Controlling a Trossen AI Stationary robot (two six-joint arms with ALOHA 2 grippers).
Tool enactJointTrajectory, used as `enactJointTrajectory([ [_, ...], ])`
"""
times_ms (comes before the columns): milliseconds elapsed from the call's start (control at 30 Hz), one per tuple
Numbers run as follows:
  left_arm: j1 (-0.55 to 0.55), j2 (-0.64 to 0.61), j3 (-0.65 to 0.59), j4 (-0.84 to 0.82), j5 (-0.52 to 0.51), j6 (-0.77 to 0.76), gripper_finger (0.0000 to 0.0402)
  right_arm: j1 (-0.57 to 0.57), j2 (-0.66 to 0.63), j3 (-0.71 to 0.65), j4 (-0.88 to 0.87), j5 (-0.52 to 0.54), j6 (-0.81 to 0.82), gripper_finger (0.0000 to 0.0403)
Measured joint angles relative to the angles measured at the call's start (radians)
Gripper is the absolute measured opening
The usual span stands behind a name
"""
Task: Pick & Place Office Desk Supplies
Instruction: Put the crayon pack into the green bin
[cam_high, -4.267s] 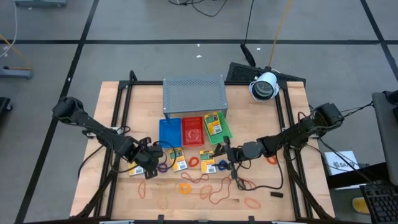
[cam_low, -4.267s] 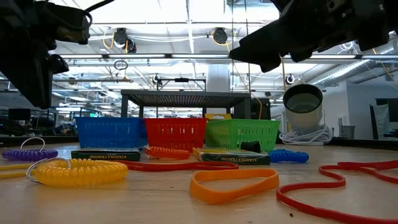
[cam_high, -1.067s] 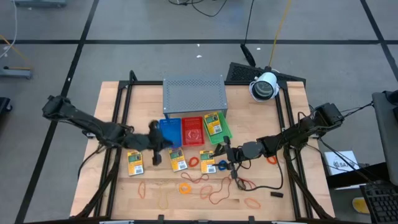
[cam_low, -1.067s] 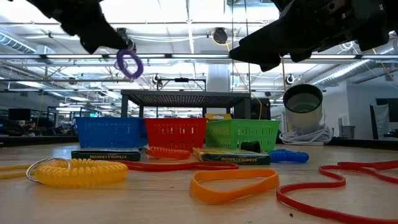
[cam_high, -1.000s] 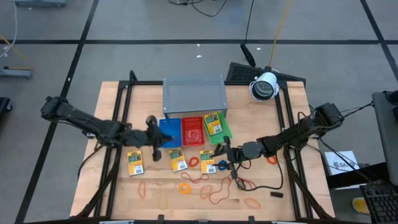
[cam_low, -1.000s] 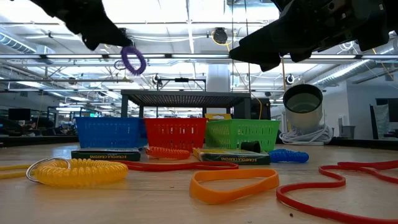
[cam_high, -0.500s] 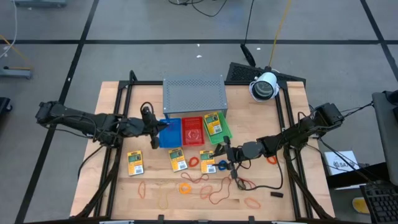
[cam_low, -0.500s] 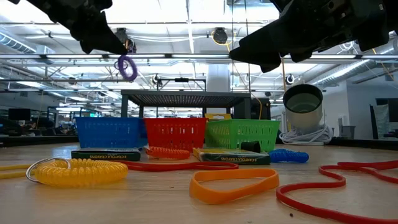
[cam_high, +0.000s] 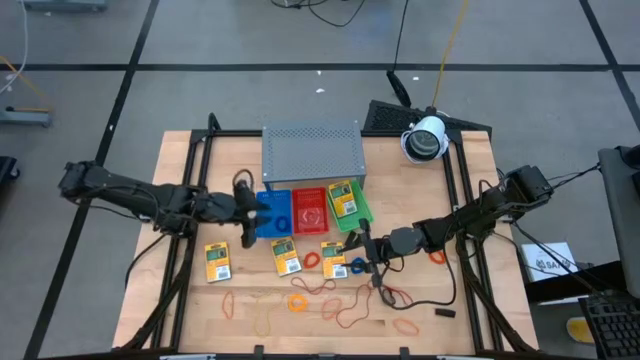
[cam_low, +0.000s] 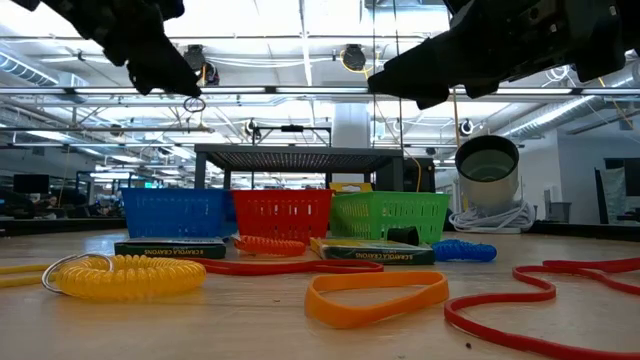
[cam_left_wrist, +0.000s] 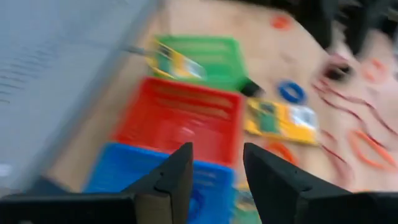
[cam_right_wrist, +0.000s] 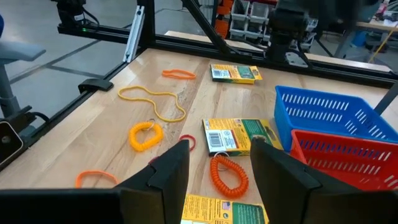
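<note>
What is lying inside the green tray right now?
In the green tray one yellow-and-green packet lies, seen from above. It covers part of the tray floor, so anything under it cannot be seen. The rest of the floor looks bare.

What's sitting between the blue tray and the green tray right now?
The red tray. The high view shows it in a row with the blue tray on one side and the green tray on the other.
</note>
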Motion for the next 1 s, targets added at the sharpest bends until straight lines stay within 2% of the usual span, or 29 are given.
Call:
enactJointTrajectory([
  [133,-0.056,0.077,0.000,0.066,0.106,-0.009,0.0149,0.000,0.000,0.000,-0.002,-0.003,0.004,0.0160],
  [300,-0.149,0.204,0.000,0.071,0.138,-0.102,0.0136,0.000,0.000,0.000,-0.004,-0.004,0.004,0.0160],
  [500,-0.168,0.243,0.000,-0.191,0.161,-0.237,0.0121,0.000,0.000,0.000,-0.004,-0.004,0.040,0.0160],
  [733,-0.120,0.150,0.000,-0.638,0.192,-0.370,0.0103,0.000,0.000,0.000,-0.004,-0.004,0.041,0.0160],
  [833,-0.114,0.106,0.000,-0.721,0.193,-0.388,0.0097,0.000,0.000,0.000,-0.004,-0.005,0.041,0.0160],
  [1000,-0.114,0.065,0.000,-0.741,0.223,-0.386,0.0095,0.000,0.000,0.000,-0.005,-0.005,0.040,0.0160],
])
